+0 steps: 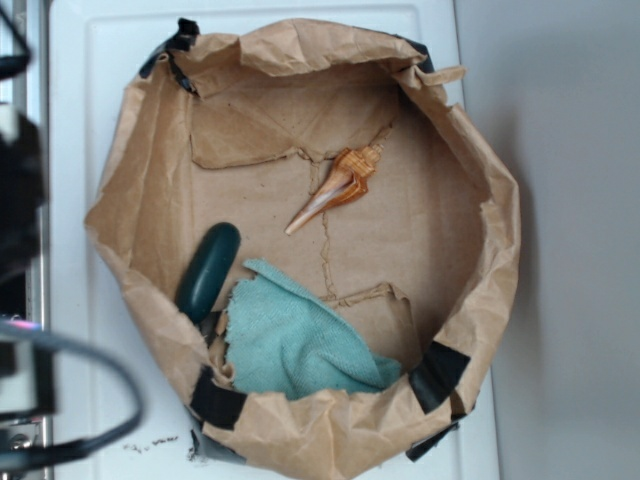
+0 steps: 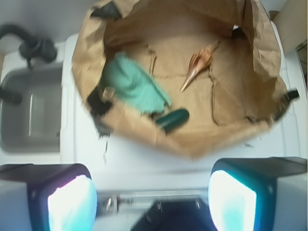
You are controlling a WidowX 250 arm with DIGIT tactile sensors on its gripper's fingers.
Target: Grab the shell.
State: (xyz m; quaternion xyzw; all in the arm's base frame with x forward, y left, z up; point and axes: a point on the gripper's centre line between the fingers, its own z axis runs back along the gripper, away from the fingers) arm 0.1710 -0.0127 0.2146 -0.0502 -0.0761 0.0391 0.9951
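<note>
The shell (image 1: pixel 338 187) is orange-tan with a knobby head and a long pale spike. It lies on the floor of a brown paper bag (image 1: pixel 470 300), near its middle, spike pointing to the lower left. In the wrist view the shell (image 2: pixel 198 65) lies far ahead inside the bag. My gripper (image 2: pixel 151 199) is open and empty, its two glowing pads (image 2: pixel 72 204) wide apart, high above the white surface outside the bag's rim. In the exterior view only blurred dark arm parts and cable (image 1: pixel 20 200) show at the left edge.
A dark green oblong object (image 1: pixel 207 268) lies at the bag's left wall and a teal cloth (image 1: pixel 295 340) beside it. The bag's crumpled walls, taped with black tape (image 1: pixel 437 375), ring the floor. A grey sink (image 2: pixel 33 110) lies left in the wrist view.
</note>
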